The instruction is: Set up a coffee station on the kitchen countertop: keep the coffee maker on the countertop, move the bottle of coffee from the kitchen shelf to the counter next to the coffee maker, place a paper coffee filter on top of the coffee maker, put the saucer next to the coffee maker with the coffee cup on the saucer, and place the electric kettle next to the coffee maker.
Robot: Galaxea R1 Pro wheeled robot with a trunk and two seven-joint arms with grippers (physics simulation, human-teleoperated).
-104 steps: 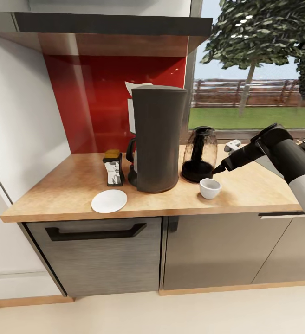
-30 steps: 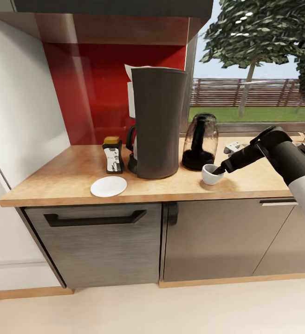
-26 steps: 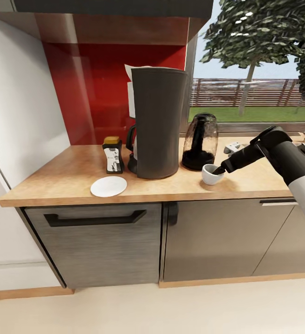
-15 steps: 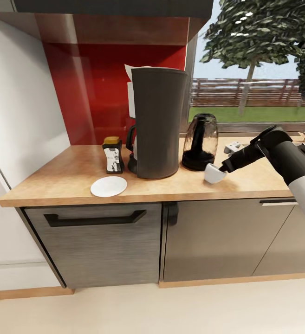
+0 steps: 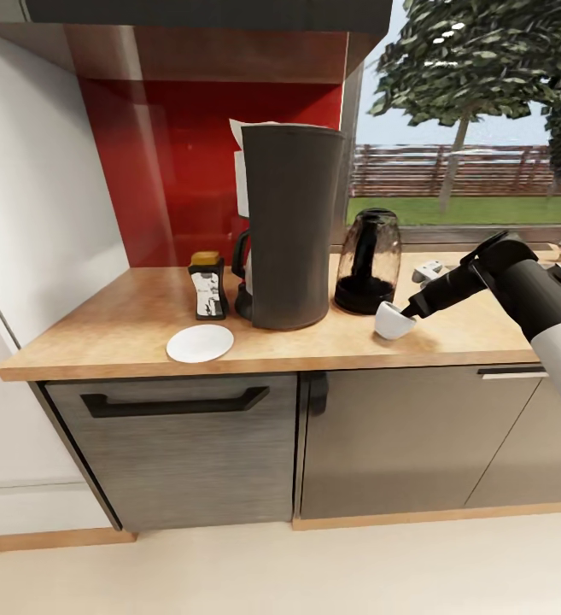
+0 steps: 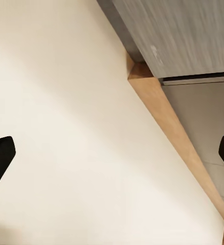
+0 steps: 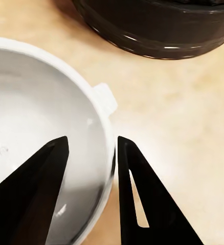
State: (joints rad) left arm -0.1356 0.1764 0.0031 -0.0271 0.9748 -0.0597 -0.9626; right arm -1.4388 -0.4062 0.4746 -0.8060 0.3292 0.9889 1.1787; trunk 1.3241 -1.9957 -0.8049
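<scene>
Narrowly set, the right gripper's [image 7: 90, 168] jaws are clamped across the coffee cup's [image 5: 390, 321] rim, one finger inside; the cup is tilted on the bench [image 5: 126, 342] beside the electric kettle [image 5: 367, 260]; the left gripper's [image 6: 112, 155] jaws are spread wide

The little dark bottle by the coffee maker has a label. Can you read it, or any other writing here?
Bottle of coffee: black-and-white label, print too small and blurred to read.
Coffee maker: no writing visible.
Electric kettle: no writing visible.
No readable text anywhere.

black-and-white label on the bottle of coffee [image 5: 208, 295], print too small to read
</scene>
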